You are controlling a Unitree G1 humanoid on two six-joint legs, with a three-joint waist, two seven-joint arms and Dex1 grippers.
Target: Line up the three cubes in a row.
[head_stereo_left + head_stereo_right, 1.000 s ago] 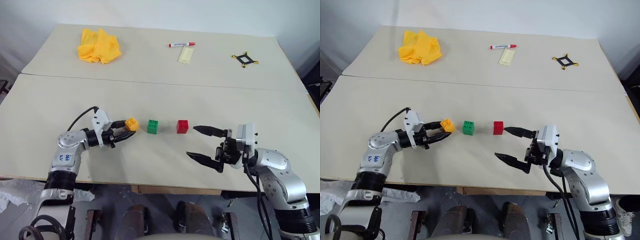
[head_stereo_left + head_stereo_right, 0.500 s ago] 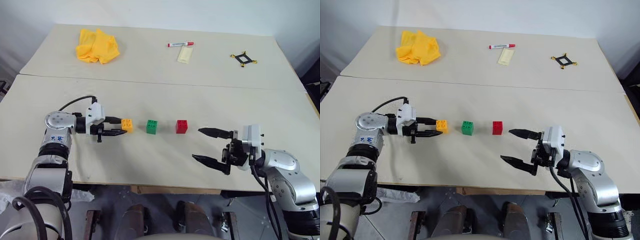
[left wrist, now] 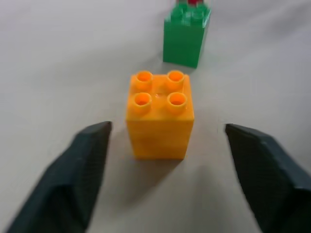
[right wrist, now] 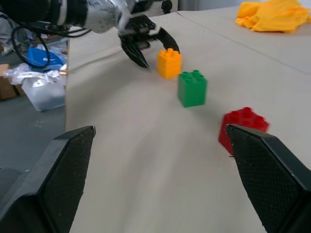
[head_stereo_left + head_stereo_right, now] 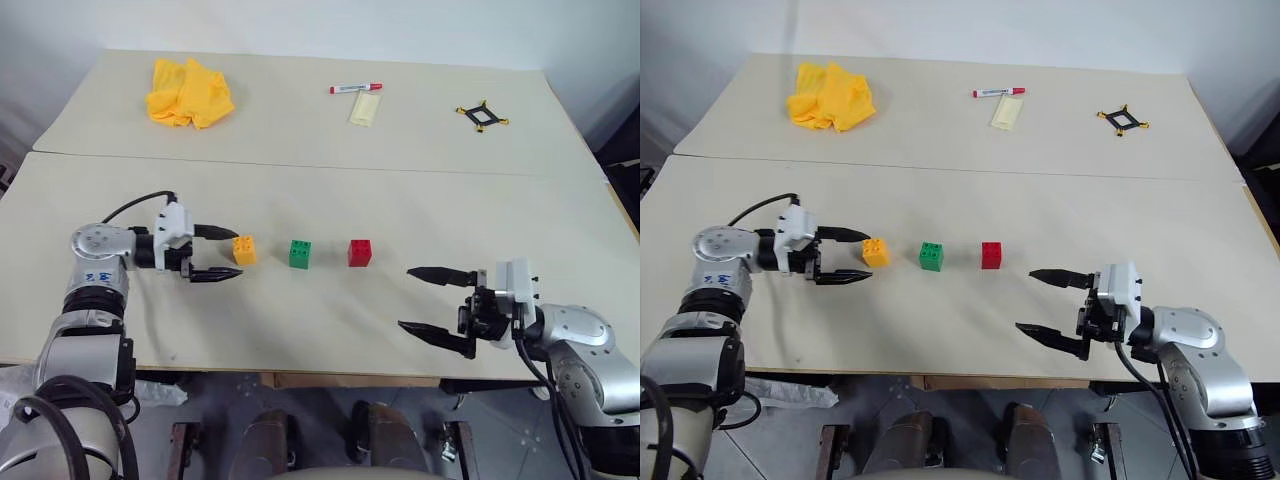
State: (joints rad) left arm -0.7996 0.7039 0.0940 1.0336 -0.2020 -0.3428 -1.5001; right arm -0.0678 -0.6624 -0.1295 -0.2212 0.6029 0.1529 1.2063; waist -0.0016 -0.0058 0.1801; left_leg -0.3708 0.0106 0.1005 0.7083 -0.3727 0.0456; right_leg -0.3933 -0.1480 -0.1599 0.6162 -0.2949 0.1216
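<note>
Since a second ago the left gripper (image 5: 226, 253) has let go of the orange-yellow cube (image 5: 244, 249) and drawn back toward the robot's left; its two black fingers (image 3: 81, 171) now stand spread, one to each side of the cube's near end with bare tabletop between each finger and the brick. The right gripper (image 5: 425, 300) has slid away toward the robot's right and nearer the table's front edge, fingers (image 4: 272, 177) splayed wide and holding nothing.

Nearest the robot is that right gripper, well apart from the bricks. Farther in, the three cubes sit on the near table (image 5: 320, 330) in a straight line running left to right: the orange-yellow cube, then the green cube (image 5: 300, 253), then the red cube (image 5: 360, 252), all upright with studs up, with small and roughly even gaps between them. The row lies directly ahead of the left fingers, along the line they point; the left wrist view shows the green brick right behind the orange-yellow one and a sliver of red behind that.

The left arm is by far the nearer to the row. Judging from the layout, the row looks done, so the left gripper needs only to back straight away without nudging the end cube.
</note>
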